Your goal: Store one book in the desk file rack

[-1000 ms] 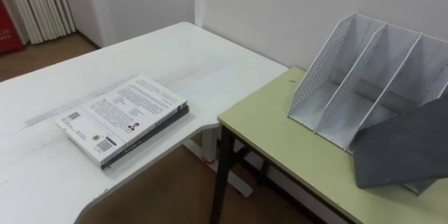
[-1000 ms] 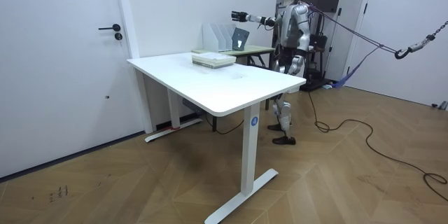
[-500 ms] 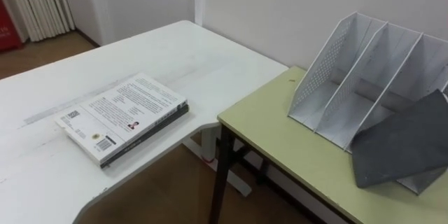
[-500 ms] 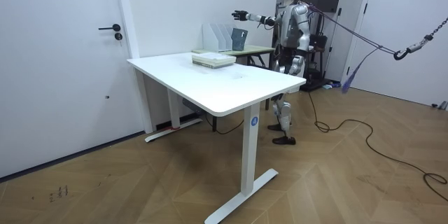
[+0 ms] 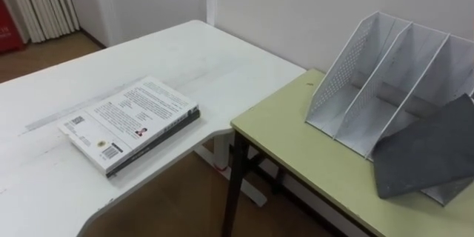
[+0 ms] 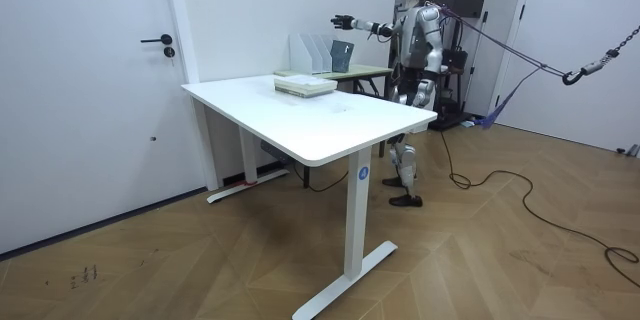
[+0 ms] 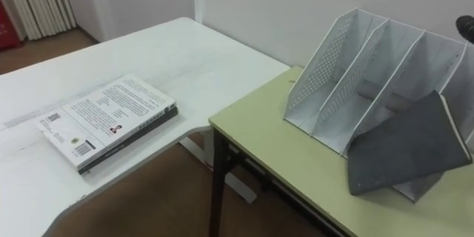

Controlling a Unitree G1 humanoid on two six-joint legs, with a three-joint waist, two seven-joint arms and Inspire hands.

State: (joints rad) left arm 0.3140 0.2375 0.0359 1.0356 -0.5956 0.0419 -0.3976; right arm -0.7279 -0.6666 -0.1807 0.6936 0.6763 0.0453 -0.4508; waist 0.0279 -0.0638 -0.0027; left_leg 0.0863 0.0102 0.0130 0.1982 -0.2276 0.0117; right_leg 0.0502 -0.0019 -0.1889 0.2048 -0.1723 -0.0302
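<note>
book point(image 5: 426, 155), grey and flat, leans tilted in the rightmost slot of the file rack point(image 5: 370, 67) on the green worktop point(image 5: 296, 155), right hand point(image 6: 343, 21) spread wide and empty just above; it looks stiff, light and matte, probably best pinched at its raised far edge.

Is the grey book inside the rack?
In. The grey book leans tilted in the rack's rightmost slot, with its lower corner poking out the front.
</note>
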